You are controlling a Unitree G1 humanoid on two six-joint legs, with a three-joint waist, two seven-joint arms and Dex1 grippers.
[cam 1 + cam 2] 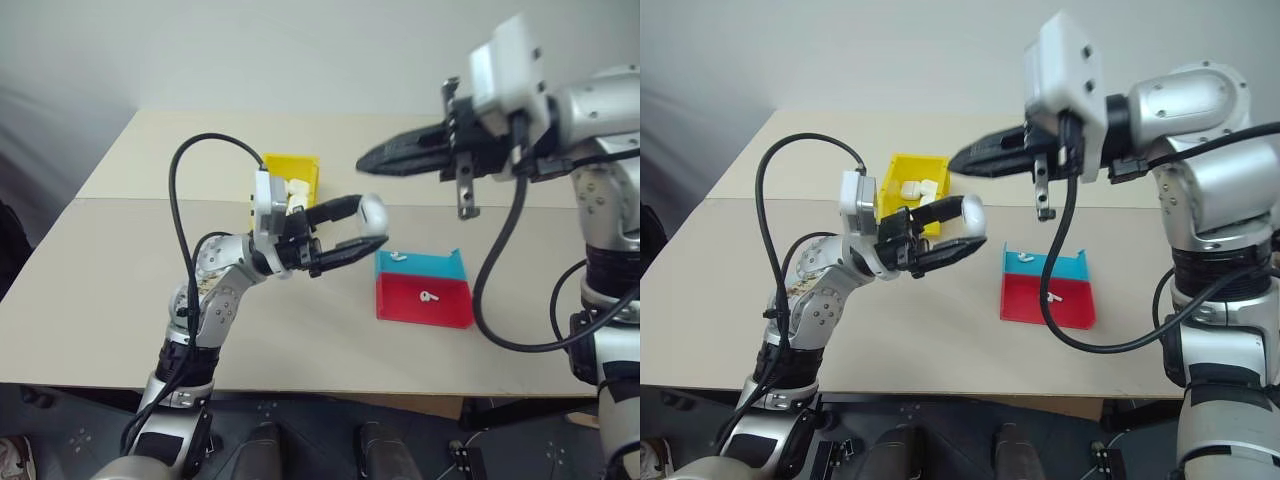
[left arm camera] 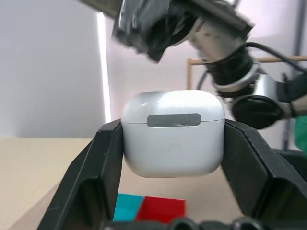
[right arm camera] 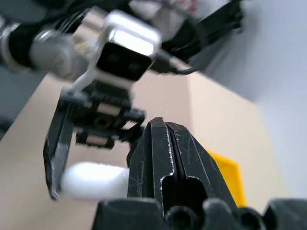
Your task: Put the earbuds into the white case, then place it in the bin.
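Beside the bin [image 1: 912,181], left gripper [image 1: 352,228] clamps the white case [image 1: 371,211], lid closed; right gripper [image 1: 962,158], pinched empty, could knock it loose.

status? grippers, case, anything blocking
Left gripper clamped on the closed white case, held above the table. Right gripper shut, empty, above it. One earbud on the red tray, another earbud on the teal tray. Bin unobstructed.

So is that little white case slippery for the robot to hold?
Probably a bit: the white case looks glossy and rounded, so it might slide. The left pincer squeezes its two sides, and it keeps its shape, so it's likely hard.
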